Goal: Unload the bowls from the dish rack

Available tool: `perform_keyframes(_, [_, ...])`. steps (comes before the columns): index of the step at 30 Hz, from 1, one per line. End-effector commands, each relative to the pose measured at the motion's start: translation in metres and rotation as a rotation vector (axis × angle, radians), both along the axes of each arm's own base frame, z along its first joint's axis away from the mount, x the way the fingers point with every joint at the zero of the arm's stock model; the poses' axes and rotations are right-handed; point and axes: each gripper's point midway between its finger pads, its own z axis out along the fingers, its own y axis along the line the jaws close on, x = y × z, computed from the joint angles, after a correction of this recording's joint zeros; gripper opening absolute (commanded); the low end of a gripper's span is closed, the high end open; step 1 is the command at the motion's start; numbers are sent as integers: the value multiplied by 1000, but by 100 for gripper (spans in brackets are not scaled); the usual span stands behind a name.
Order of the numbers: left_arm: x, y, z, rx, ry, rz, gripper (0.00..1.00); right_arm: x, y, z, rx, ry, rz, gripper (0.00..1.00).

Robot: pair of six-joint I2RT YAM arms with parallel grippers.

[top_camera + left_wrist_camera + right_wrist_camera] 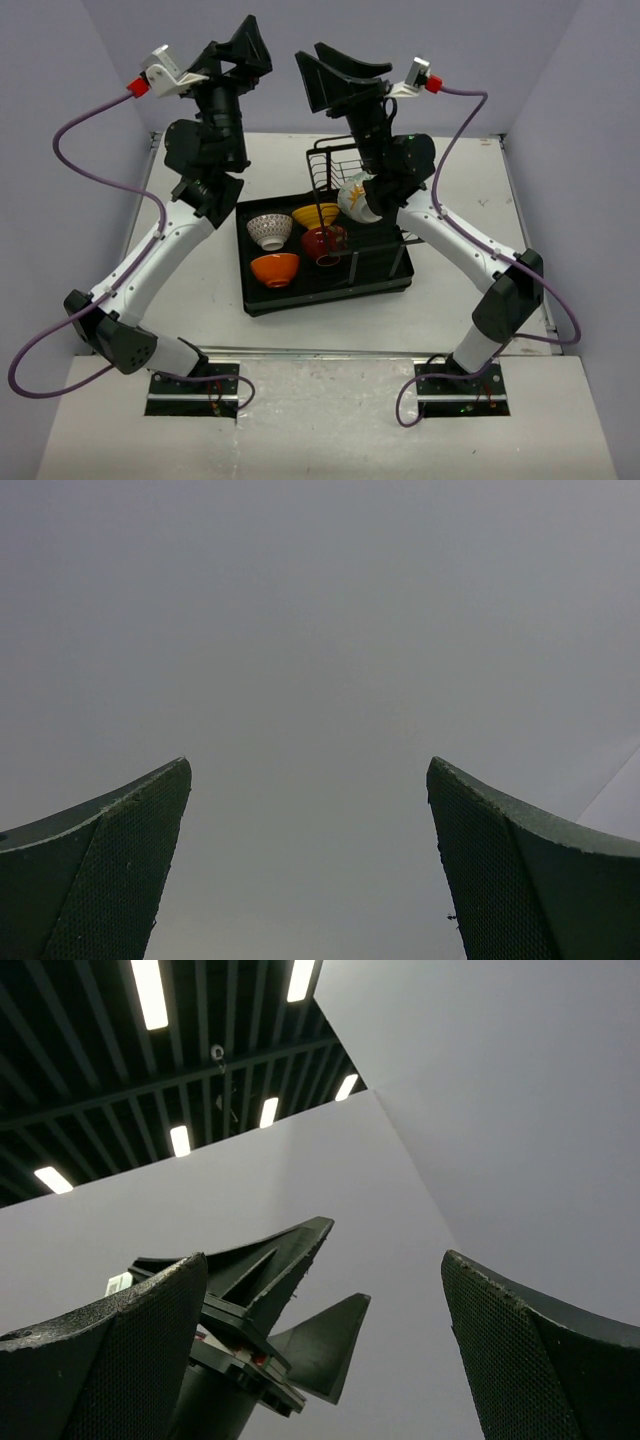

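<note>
Pale lilac walls [560,80] close in a white table [200,300], and near its middle sits the large black rectangular dish rack [330,292], its upright black wire basket [325,160] at the far right corner. All five bowls are in it, so by my reckoning nothing is unloaded yet.

Four stand close together on the tray floor:
- the small white bowl with the fine brown pattern [270,231], far left
- the small yellow bowl [316,215], beside it
- the glossy red bowl [323,242], just in front of the yellow one
- the plain orange bowl [275,269], nearest the arms

The larger white bowl with orange-green flowers [358,198] leans on its side against the wire section, partly hidden behind the right arm. That tilt probably makes it the awkward one.

Both arms are folded up high, well above the rack. The left gripper [258,38] and right gripper [312,58] point at the ceiling, jaws spread wide, nothing between them. Their wrist cameras see only wall, ceiling lights and, in the right one's view, the left gripper. It looks to me like a parked pose that keeps the arms off the rack. The left arm is nearer the patterned and orange bowls, so I'd expect those to fall to it.
</note>
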Motion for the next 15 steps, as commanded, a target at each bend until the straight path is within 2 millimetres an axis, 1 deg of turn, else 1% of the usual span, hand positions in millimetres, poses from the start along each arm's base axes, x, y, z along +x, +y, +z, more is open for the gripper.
perform_keyframes(1, [-13,9,10,-26,-41,5,100,-17,-8,22,64,-47,67,99])
perform_keyframes(3, [-13,13,4,-58,-29,10,100,-16,-10,23,75,-42,87,99])
perform_keyframes(5, [-20,17,7,-89,-60,4,100,-15,-13,28,86,-45,90,99])
perform_keyframes(7, [-23,19,2,-108,-83,-2,100,-15,-14,31,88,-40,95,99])
perform_keyframes(10, [-28,22,5,-111,-94,-1,100,-18,-10,31,75,-50,127,99])
perform_keyframes(11, [-28,18,7,-92,-96,-12,100,-16,-8,26,75,-46,140,99])
perform_keyframes(12, [-28,16,10,-52,-99,-9,100,-17,-10,26,96,-54,170,99])
perform_keyframes(13, [-31,13,21,-30,-119,-19,100,-17,-9,23,99,-43,204,99])
perform_keyframes(14, [-28,6,22,1,-112,-32,100,-14,-6,18,92,-35,233,99])
perform_keyframes(15, [-21,1,17,28,-71,-36,100,-12,-6,17,103,-16,265,99])
